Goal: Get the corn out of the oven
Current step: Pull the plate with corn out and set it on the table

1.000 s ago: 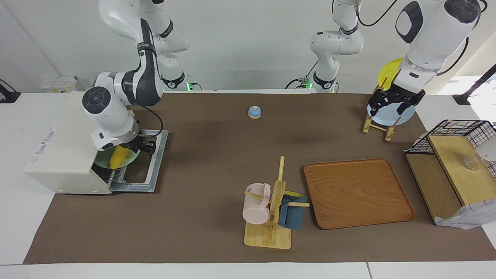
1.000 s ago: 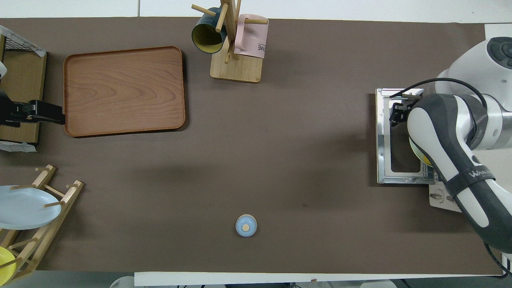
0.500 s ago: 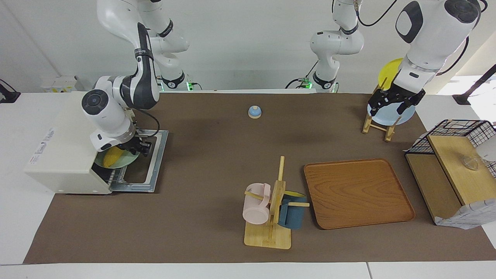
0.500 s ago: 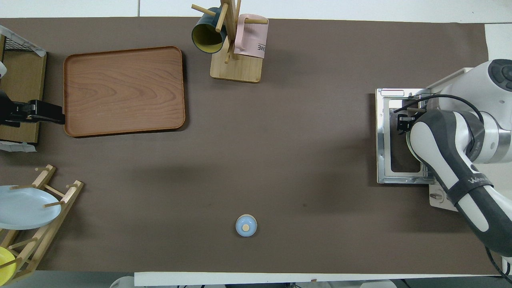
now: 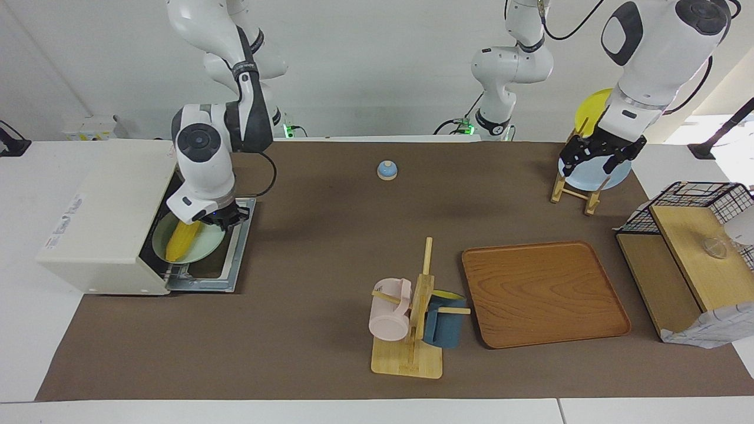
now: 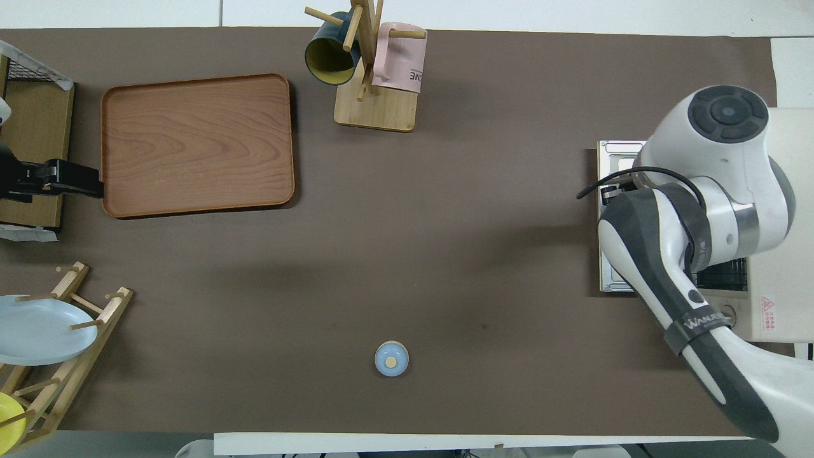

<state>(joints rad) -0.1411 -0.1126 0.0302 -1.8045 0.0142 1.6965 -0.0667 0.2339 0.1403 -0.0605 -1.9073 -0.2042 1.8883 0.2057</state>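
Since a second ago the right tool (image 5: 207, 222) has been swung upright over the corn (image 5: 182, 239), which lies on a green plate (image 5: 209, 244) in the oven (image 5: 106, 218) mouth. Its grip can't be told. A slow, level pull-out is advised so the plate isn't dragged. The left tool (image 5: 601, 154), looking released, waits between the wooden shelf and the tray.

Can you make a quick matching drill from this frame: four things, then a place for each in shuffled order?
Things:
1. corn
2. pink mug
3. pale blue plate
4. small blue bell

Places:
A. hanging on the wooden mug tree
B. standing in the wooden rack off to the side of the left gripper
C. alone on the brown mat, nearer to the robots than the mug tree
D. on the green plate at the oven mouth, under the right gripper

Pairs: 1-D, 2-A, 3-B, 4-C
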